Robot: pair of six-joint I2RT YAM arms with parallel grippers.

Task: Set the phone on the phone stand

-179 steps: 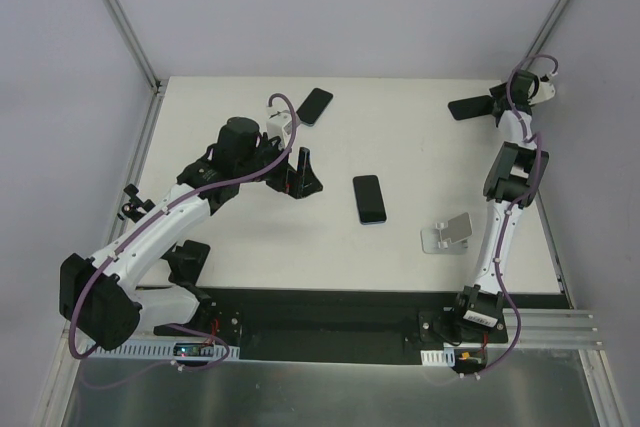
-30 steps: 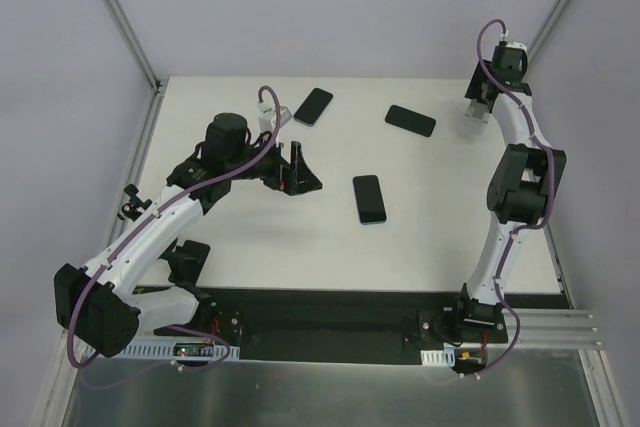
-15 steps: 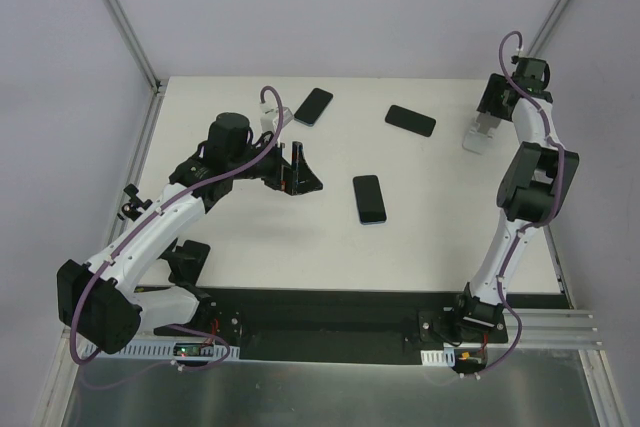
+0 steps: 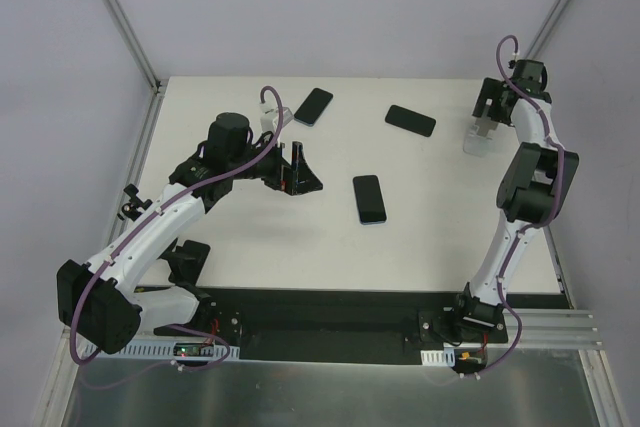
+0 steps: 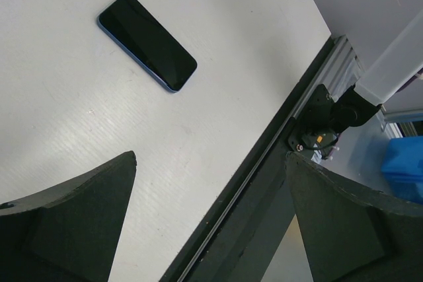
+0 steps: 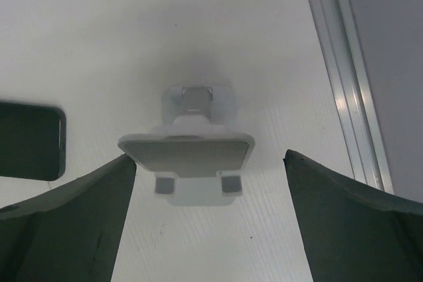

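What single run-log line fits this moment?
stand: upright, empty | right gripper: open over stand | left gripper: open | phones: three, all flat

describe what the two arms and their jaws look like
The left arm and right arm have white links, black joints and black bases. A purple cable runs along each. The jaws are matte black wedges.

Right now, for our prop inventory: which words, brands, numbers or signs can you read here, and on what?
No readable text anywhere.
The far-left phone, far-right phone and middle phone: dark, blank faces.
The phone stand: plain white, no mark.
The small board by the left arm's base: too small to read.
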